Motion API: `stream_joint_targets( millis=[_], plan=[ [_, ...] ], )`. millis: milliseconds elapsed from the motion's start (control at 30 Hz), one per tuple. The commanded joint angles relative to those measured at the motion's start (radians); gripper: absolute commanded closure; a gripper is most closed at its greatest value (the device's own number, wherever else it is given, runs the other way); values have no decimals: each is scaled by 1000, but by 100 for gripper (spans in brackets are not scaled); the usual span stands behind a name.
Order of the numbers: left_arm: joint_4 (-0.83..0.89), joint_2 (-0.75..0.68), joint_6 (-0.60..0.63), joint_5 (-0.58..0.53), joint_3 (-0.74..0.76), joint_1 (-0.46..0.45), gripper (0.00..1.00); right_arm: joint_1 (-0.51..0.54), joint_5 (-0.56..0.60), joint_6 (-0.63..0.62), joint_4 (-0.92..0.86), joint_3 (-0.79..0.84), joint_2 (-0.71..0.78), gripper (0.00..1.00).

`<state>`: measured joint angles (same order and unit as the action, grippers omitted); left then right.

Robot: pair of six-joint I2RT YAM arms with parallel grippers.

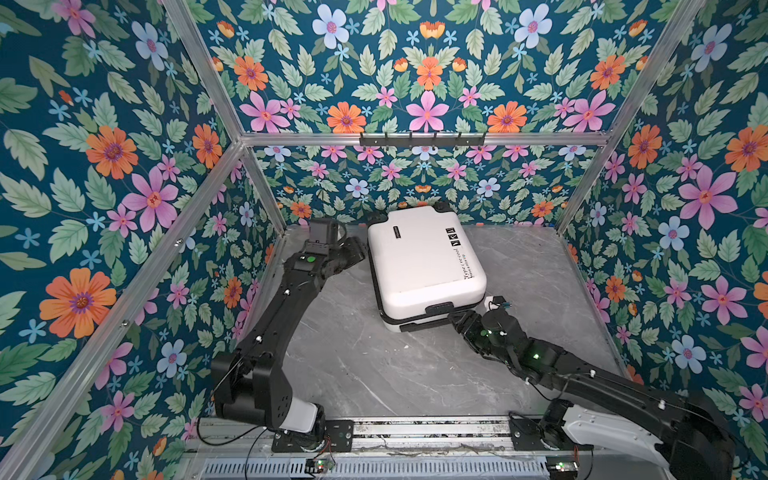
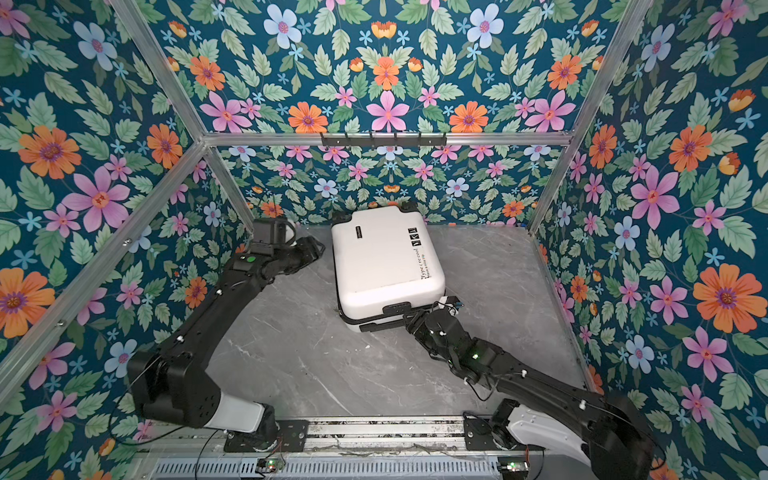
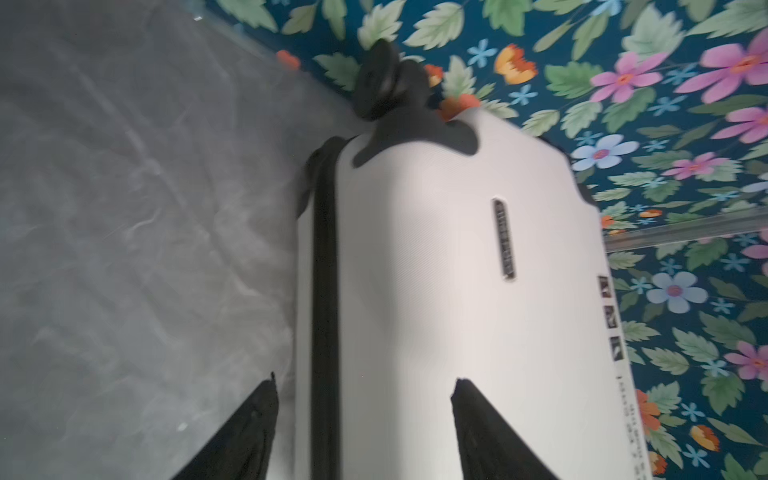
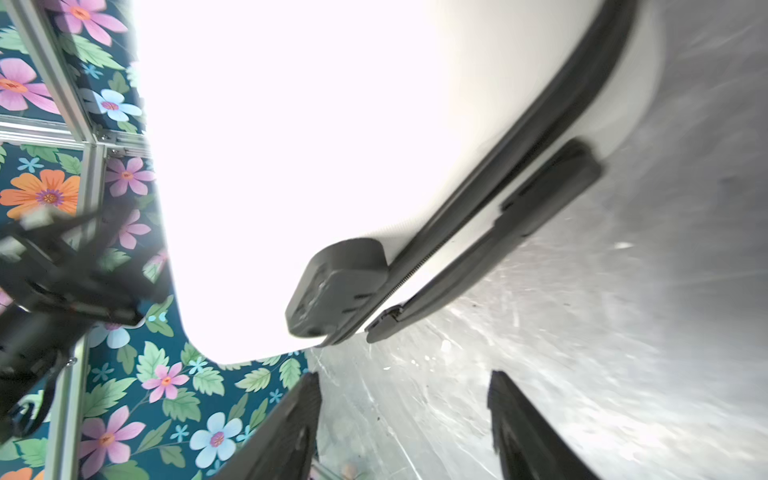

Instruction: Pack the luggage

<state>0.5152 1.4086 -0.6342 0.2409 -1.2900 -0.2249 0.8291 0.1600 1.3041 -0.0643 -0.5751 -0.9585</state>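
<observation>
My right claw [image 4: 405,376]: jaws apart, gripping nothing, just off near edge of luggage [image 1: 424,266]. My left claw [image 3: 363,378]: apart too, at its left side. Luggage flat on worktop [image 1: 353,374], far half.

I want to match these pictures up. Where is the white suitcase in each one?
In a top view: the luggage lies flat in the middle, toward the back of the table.
In a top view: the luggage is also in the middle, toward the back.
Left wrist: the luggage fills most of the picture, one wheel showing.
Right wrist: the big glaring white shape with a black zipper band.
Shared landmark: the flowered wall.
</observation>
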Motion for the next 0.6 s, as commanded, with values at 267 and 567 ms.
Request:
stream_joint_targets(
  millis=[267, 567],
  plan=[
    [-103, -475, -530, 237, 671, 6, 40, -182, 21, -185, -265, -77, 142, 33],
    [-539, -360, -838, 269, 768, 2, 41, -232, -51, -210, -224, -121, 47, 33]
  ],
)
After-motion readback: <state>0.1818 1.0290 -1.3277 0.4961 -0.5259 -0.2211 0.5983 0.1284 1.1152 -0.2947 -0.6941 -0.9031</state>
